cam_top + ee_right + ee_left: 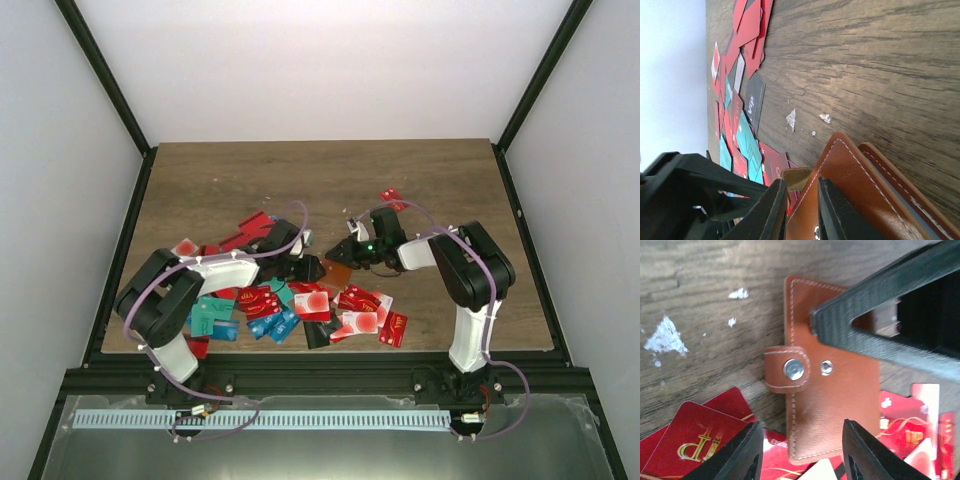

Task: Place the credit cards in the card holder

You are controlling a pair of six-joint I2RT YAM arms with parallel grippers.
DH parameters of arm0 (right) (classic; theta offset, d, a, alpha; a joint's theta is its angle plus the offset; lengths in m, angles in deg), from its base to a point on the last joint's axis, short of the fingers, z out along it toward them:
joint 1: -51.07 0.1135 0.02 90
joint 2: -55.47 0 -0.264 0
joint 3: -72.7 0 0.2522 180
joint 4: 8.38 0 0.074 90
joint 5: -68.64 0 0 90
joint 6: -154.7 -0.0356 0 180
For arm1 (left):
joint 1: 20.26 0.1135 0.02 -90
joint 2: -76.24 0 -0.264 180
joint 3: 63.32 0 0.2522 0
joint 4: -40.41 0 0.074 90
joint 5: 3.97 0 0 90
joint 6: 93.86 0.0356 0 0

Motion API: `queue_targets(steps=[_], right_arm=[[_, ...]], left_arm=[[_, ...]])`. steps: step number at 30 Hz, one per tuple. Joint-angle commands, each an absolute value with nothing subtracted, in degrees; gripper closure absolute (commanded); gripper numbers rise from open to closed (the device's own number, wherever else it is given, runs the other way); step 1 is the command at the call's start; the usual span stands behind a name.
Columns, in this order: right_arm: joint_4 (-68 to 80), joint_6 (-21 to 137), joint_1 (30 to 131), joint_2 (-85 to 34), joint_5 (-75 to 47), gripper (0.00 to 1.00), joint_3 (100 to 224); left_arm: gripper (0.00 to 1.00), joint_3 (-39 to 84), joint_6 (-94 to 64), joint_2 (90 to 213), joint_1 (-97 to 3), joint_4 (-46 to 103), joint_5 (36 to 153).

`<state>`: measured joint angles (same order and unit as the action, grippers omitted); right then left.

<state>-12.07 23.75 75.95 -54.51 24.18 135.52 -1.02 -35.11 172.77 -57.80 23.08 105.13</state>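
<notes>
The brown card holder (pixel 338 270) is held at mid-table, its snap tab (pixel 790 370) undone; its front flap (pixel 865 190) stands away from the back one. My right gripper (pixel 345 253) (pixel 802 187) is shut on that front flap, and its black fingers (pixel 875 325) show in the left wrist view. My left gripper (pixel 312 268) (pixel 802 455) is open, jaws apart over the holder's lower edge and holding nothing. Credit cards (pixel 300 305), mostly red with some teal, blue and black, lie in a heap under and around both grippers (pixel 695 440) (pixel 740 125).
One red card (pixel 392 198) lies apart behind the right arm. More cards (pixel 250 232) spread behind the left arm. The wooden table (pixel 320 175) is bounded by a black frame (pixel 130 230) and white walls.
</notes>
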Motion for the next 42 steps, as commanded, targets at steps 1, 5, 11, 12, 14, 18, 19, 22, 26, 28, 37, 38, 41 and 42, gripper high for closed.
queue_targets(steps=[1,5,11,12,14,18,19,22,26,28,37,38,41,42], right_arm=[[-10.51,24.97,75.99,-52.58,23.46,0.8,135.91],[-9.93,25.24,76.01,-52.25,24.01,0.8,136.03],[-10.34,24.89,76.24,-51.97,25.99,0.8,136.12],[-10.43,24.77,76.28,-51.89,26.21,0.8,136.05],[-10.53,24.61,76.42,-51.77,26.55,0.81,135.94],[-10.75,24.38,76.47,-51.56,26.72,0.84,135.77],[-10.88,24.29,76.47,-51.58,26.76,0.85,135.77],[-11.16,23.97,76.47,-51.89,27.08,0.86,135.92],[-11.37,23.5,76.56,-52.52,27.31,0.86,136.16],[-11.34,23.48,76.56,-52.67,27.2,0.84,136.12],[-12.21,22.97,76.94,-54.34,27.79,0.83,136.33],[-12.28,22.81,77.06,-54.65,27.92,0.83,136.52],[-12.27,22.69,77.22,-55.04,28.04,0.83,136.89],[-12.16,22.69,77.25,-55.03,27.92,0.83,136.91]], left_arm=[[0.58,0.17,-34.26,175.51,-59.29,23.21,101.57],[0.68,0.34,-34.01,177.69,-59.66,22.51,99.43],[0.8,0.43,-33.77,179.43,-59.75,22.52,98.65],[0.8,0.4,-33.75,179.47,-59.74,22.43,98.45],[0.8,0.38,-33.72,179.51,-59.75,22.35,98.18],[0.81,0.42,-33.83,179.69,-59.82,22.26,97.9],[0.81,0.47,-33.91,179.76,-59.79,22.26,97.9],[0.81,0.45,-33.92,179.7,-59.84,22.26,97.9],[0.81,0.45,-33.92,179.6,-59.85,22.17,97.91],[0.81,0.44,-33.91,179.69,-59.86,22.17,97.97],[0.81,0.43,-34.02,179.99,-60.04,22.35,98.16],[0.81,0.48,-34.0,180.09,-60.05,22.35,98.21],[0.82,0.46,-34.05,180.18,-60.1,22.3,98.18],[0.82,0.53,-34.05,180.11,-60.1,22.34,98.2]])
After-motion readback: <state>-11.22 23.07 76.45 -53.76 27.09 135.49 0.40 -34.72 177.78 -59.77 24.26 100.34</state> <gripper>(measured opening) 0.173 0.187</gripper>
